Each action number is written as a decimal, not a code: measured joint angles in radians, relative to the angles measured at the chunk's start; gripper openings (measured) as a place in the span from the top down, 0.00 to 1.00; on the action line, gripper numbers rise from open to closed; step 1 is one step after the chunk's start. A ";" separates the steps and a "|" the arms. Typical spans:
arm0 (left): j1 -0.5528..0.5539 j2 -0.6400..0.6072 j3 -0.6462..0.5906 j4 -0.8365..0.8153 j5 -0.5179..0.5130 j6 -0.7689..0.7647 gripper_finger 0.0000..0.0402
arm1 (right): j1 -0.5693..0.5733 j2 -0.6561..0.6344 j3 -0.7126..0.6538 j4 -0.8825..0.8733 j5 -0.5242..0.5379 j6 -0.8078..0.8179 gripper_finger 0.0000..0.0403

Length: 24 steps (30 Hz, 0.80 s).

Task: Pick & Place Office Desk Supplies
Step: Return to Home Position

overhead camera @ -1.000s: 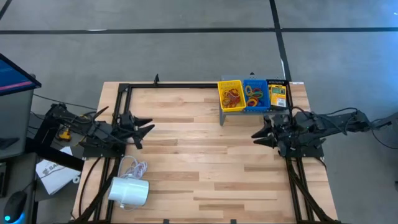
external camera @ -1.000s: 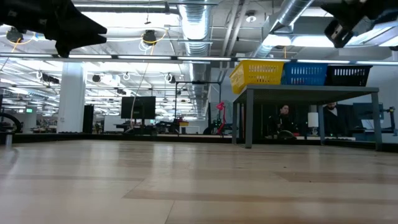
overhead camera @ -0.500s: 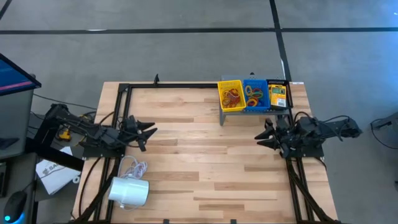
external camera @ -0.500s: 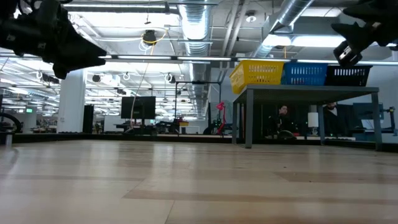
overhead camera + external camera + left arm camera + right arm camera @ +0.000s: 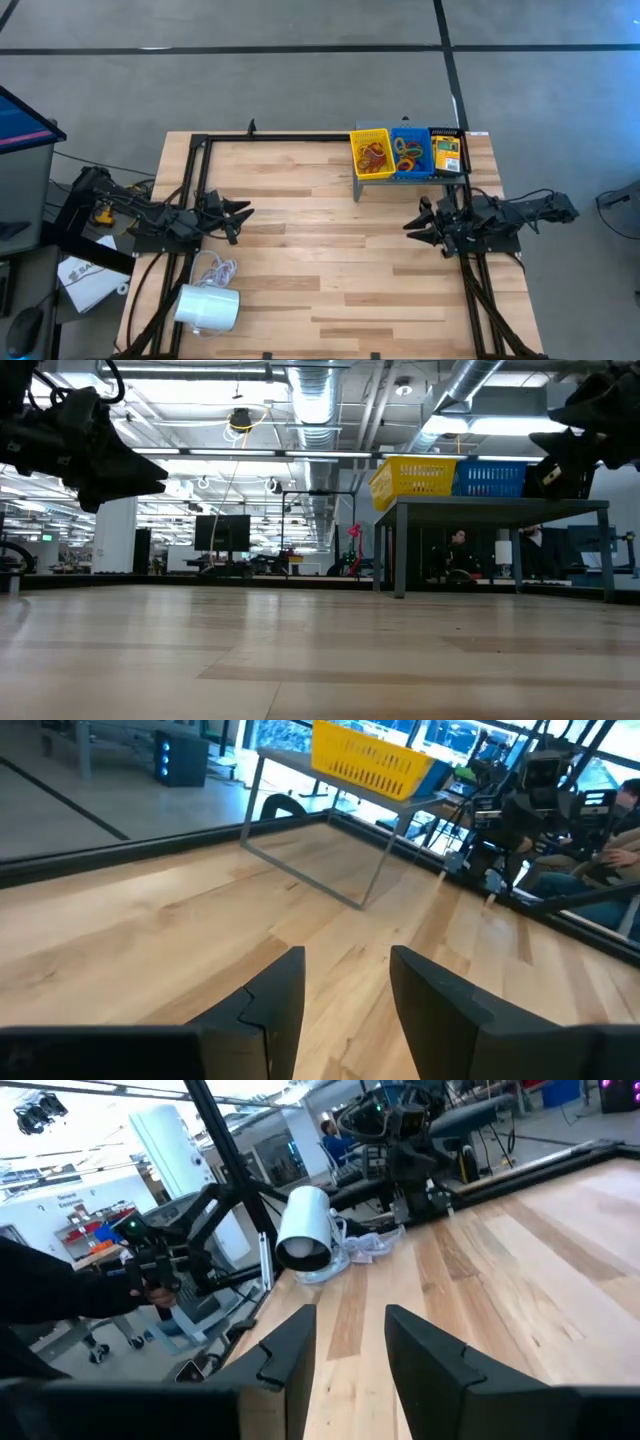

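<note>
The supplies lie in three small bins on a grey shelf (image 5: 400,178) at the table's far right. A yellow bin (image 5: 371,153) holds orange and brown rubber bands, a blue bin (image 5: 410,152) holds mixed-colour bands, and a black bin (image 5: 445,150) holds a yellow-green crayon box. My left gripper (image 5: 238,213) hovers open at the table's left side, its fingers pointing toward the right (image 5: 345,1000). My right gripper (image 5: 412,226) hovers open just near of the shelf, pointing toward the left (image 5: 348,1348). Neither has anything between its fingers.
A white cylinder (image 5: 208,308) with a coiled cord (image 5: 215,270) lies at the near left corner. Black frame rails (image 5: 300,137) run along the far edge and both sides. Bare wood (image 5: 320,260) stretches between the two grippers. People show in the room beyond the table.
Both grippers have come down toward the table, staying open and roughly level. The right one has sunk from above the bins to about their height in the low view. The bins and the cylinder have stayed put.
</note>
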 joint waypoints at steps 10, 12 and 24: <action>0.000 0.005 0.000 -0.025 -0.030 0.000 0.64 | 0.000 0.023 0.000 0.002 0.000 -0.038 0.71; 0.000 0.006 0.000 -0.021 -0.030 0.000 0.64 | 0.000 0.024 0.000 0.000 0.000 -0.038 0.71; 0.000 0.006 0.000 -0.013 -0.029 0.000 0.64 | 0.000 0.022 -0.001 0.000 0.000 -0.036 0.71</action>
